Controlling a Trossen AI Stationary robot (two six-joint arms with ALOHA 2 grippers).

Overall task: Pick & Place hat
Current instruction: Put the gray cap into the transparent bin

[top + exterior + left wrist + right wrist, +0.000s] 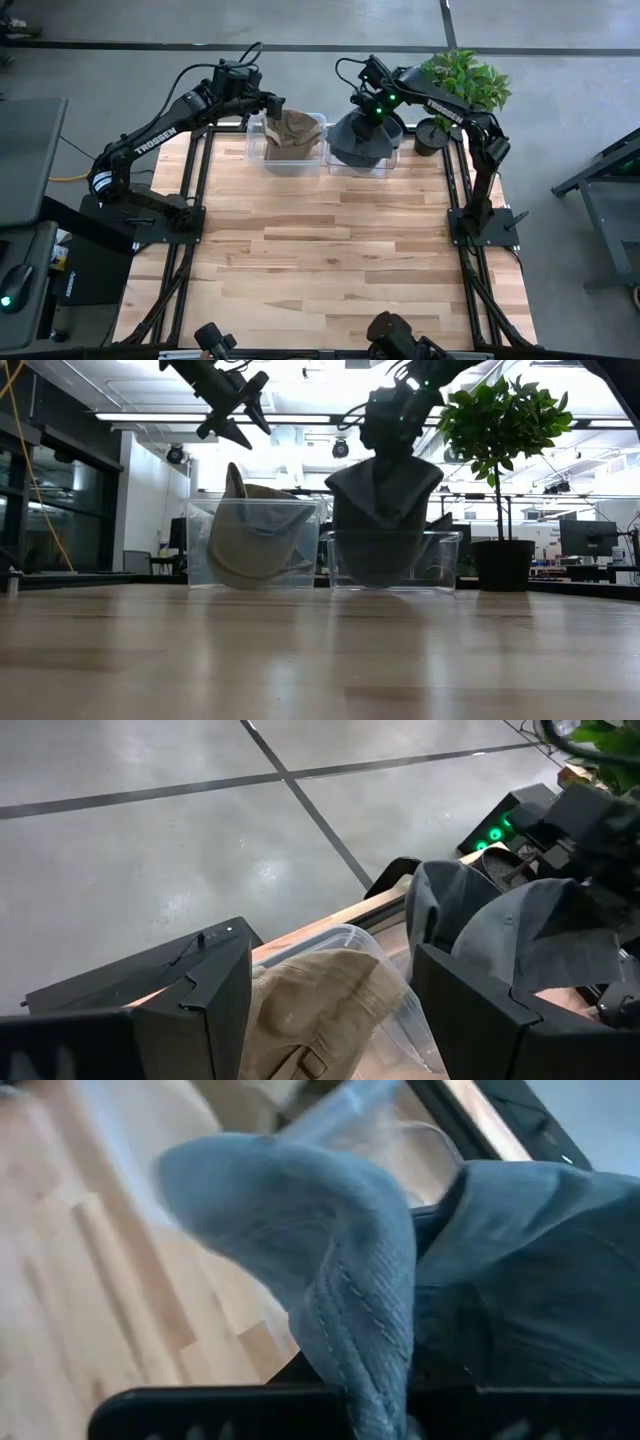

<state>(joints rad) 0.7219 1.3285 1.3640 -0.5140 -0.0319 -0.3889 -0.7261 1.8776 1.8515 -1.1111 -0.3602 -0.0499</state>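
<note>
The right claw point(372, 108) is pinching the crown of a dark grey fabric cap point(362, 138), which hangs partly above and partly inside the right-hand clear plastic bin point(368, 160) at the far edge of the light wooden desk point(330, 260); in the low view the cap's upper half stands above the bin's rim while its lower part sits within the walls. Judging by that, the step in hand is moving the cap through the bin's mouth, and doing it well means travelling straight up or down so the brim does not catch the rim and drag the light bin along. The grip looks to be on bunched cloth, so a slow pace would guard against slipping. The left claw point(272, 103), its fingers spread and holding nothing, hovers above the neighbouring clear bin point(285, 160) that holds a tan fabric cap point(291, 132). A potted green plant point(462, 80) stands just beside the right arm, so wide swings are best avoided.
</note>
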